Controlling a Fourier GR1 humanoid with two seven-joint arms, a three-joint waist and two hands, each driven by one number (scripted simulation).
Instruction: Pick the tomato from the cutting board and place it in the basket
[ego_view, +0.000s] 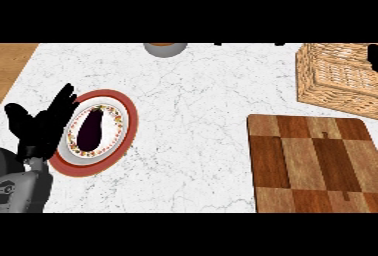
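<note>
Board (314, 165) lies lower right on the surface (192, 100), with the basket (336, 80) just beyond it at the right edge. The tomato is not visible. A sliver of right hand (373, 56) shows over the basket; whether it holds anything cannot be told. Left hand (37, 130) rests at the left edge, fingers (65, 97) straight and holding nothing, overlapping the plate (127, 125). Open surface lies between plate and board.

One woven wicker basket (334, 80); one chequered wooden cutting board (314, 165); one red-rimmed round plate (131, 122); one dark purple aubergine (90, 131); one grey round bowl (165, 48).
</note>
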